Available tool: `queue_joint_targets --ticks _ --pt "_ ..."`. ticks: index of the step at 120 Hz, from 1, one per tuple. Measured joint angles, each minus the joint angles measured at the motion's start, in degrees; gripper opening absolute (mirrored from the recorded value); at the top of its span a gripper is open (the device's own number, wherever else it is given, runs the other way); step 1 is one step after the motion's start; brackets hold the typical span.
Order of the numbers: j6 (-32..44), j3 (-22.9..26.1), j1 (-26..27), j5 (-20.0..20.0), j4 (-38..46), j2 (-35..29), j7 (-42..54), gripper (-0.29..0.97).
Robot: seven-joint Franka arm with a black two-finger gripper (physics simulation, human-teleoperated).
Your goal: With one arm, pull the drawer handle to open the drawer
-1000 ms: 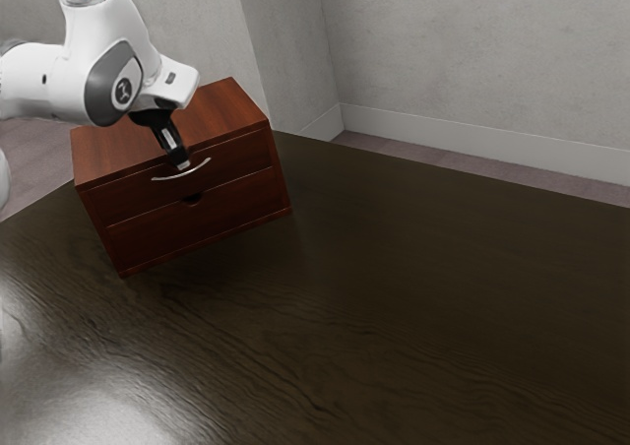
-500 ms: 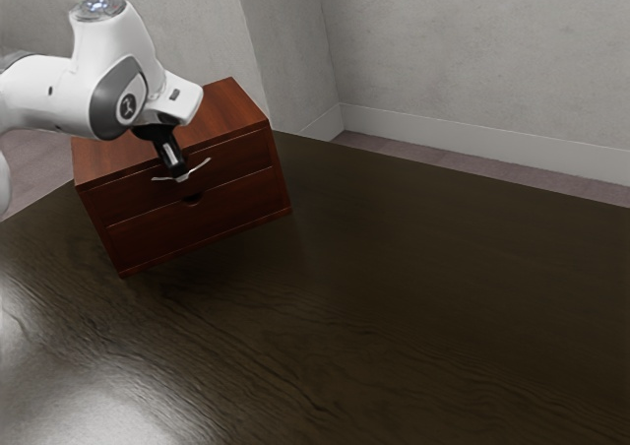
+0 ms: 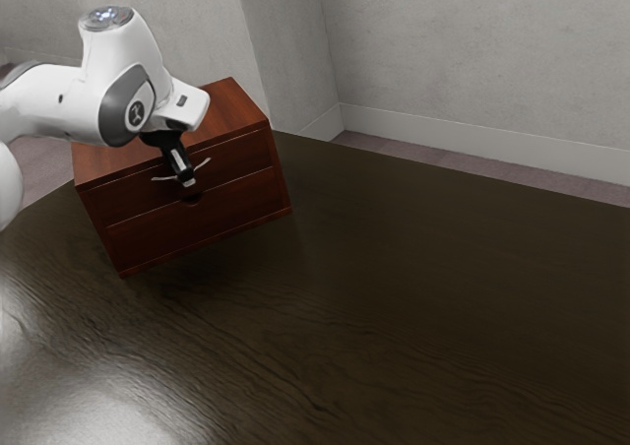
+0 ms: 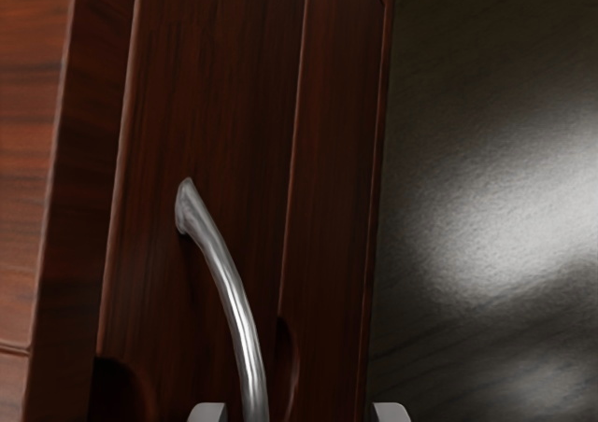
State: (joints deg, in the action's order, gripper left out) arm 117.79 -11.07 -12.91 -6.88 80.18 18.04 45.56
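Observation:
A small red-brown wooden cabinet point(image 3: 221, 105) stands at the back of the dark table, toward the exterior view's left. Its upper drawer point(image 3: 241, 153) carries a curved silver handle point(image 3: 203, 162) and looks flush with the cabinet front. My black gripper point(image 3: 185, 176) reaches down from the white arm onto the middle of that handle. In the wrist view the handle point(image 4: 224, 291) runs down the drawer front and passes between my two fingertips point(image 4: 207, 413). They stand well apart, so the gripper point(image 4: 297, 414) is open around the handle.
The lower drawer point(image 3: 221, 212) has a notch pull and sits shut under the upper one. The dark wooden table point(image 3: 394, 307) stretches wide toward the exterior view's right and front. Grey walls and a baseboard stand behind.
My hand has shifted slightly toward the exterior view's right and lower, closing in on the middle of the handle. The drawer and cabinet have not moved.

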Motion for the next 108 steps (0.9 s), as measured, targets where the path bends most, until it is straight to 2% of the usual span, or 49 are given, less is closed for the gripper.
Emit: queue_joint_targets --ticks 58,108 --pt "0.3 0.0 0.3 0.3 1.8 -0.5 -0.6 0.04" --pt "1.0 0.2 0.5 0.4 7.5 -5.0 -0.8 -0.06"
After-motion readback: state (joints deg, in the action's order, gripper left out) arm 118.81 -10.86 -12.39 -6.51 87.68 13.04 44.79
